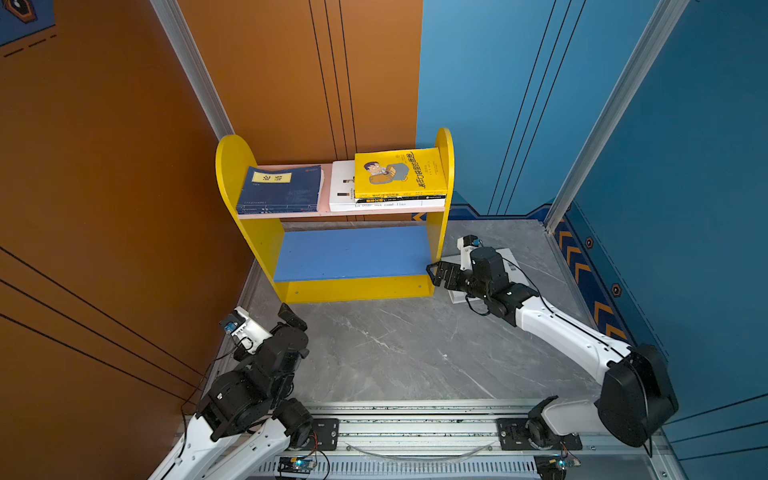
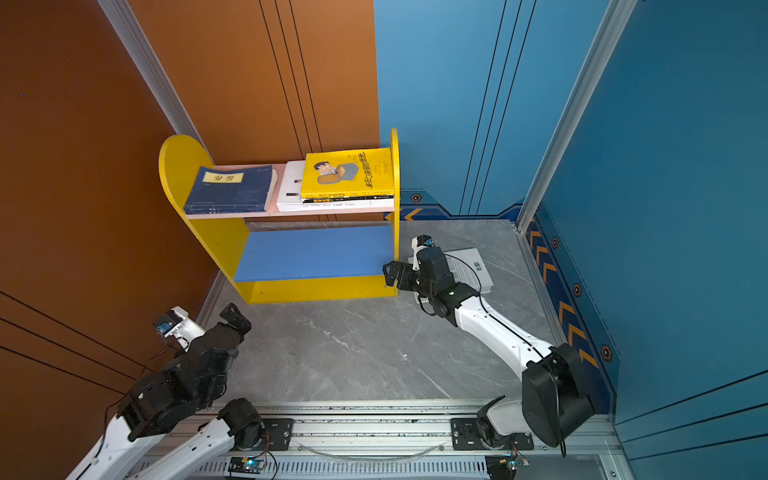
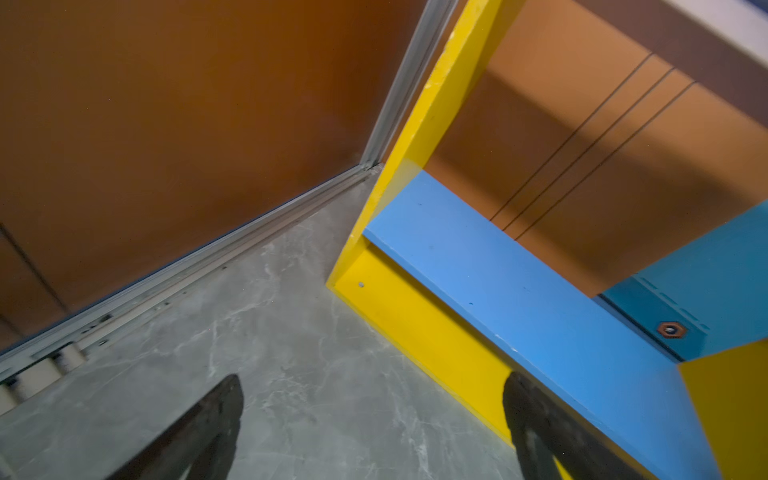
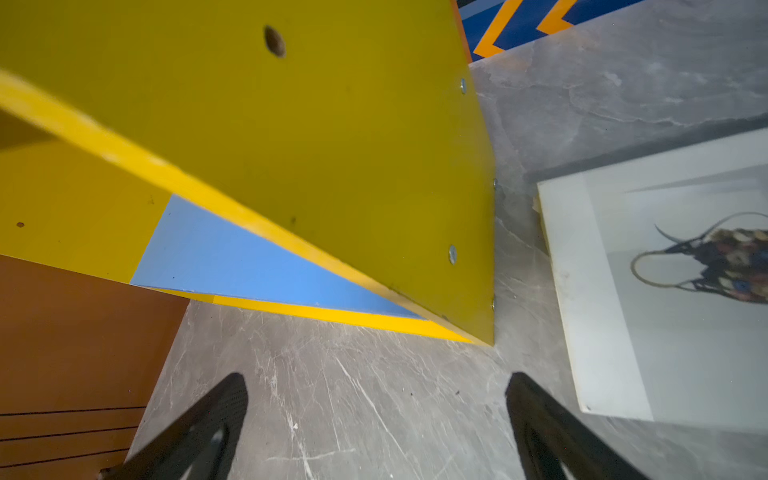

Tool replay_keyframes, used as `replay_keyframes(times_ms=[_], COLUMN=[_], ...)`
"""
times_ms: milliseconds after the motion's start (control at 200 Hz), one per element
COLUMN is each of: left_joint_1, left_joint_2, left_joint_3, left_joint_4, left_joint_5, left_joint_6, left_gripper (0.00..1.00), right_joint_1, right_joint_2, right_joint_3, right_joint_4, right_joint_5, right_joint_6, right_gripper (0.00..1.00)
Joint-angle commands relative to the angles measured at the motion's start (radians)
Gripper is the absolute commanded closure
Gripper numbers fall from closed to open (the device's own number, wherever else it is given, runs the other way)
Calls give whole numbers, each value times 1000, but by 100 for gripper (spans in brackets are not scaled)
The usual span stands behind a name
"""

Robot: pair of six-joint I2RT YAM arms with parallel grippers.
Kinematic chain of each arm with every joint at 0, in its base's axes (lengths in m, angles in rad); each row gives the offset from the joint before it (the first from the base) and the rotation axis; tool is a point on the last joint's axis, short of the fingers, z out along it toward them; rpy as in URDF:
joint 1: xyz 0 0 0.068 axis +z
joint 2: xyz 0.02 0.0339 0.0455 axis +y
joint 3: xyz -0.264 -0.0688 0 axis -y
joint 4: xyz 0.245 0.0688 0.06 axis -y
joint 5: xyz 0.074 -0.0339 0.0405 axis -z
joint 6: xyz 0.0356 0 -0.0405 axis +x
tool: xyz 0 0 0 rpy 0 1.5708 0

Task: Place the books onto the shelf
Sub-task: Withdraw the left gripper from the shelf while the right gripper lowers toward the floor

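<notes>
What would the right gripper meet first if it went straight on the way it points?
Probably the shelf's yellow side panel, at its lower front edge, just ahead of the open jaws; depth is unclear.

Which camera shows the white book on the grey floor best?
Right wrist view: white book close, unobstructed, though cropped. In both top views the right arm covers much of it; left wrist view misses it.

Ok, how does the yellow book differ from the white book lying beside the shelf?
The yellow book tops a stack on the shelf's pink upper board; the white book lies alone on the grey table, not shelved. The yellow book is fully in view; the white book is partly hidden by the right arm. Both lie flat.
</notes>
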Motion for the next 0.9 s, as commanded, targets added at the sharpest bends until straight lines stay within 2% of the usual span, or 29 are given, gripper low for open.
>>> replay_keyframes(times_ms=[0,110,285,396,481,591,746,896], left_joint_1=[157,391,821,1001,1066,1096,1116,1154], left_joint_2=[45,70,141,213,271,360,476,554], left_joint_3=[21,-12,-85,-104,-108,-107,-95,-144], left_joint_4=[-57,69,331,462,550,660,753,959], left_joint_5=[162,393,894,1130,1222,1306,1344,1403], left_joint_6=[79,213,386,429,448,471,482,443], left_gripper=[2,2,2,2,2,2,2,2], right_joint_1=[14,15,20,24,25,25,28,28], right_joint_2=[47,84,140,167,189,233,312,380], right_joint_3=[78,104,126,136,151,176,240,298], right_joint_4=[50,57,99,127,142,160,169,156], right_joint_5=[45,71,102,143,170,196,221,242], right_joint_6=[-17,-11,12,32,45,66,100,121], right_gripper=[2,2,3,3,4,3,4,4])
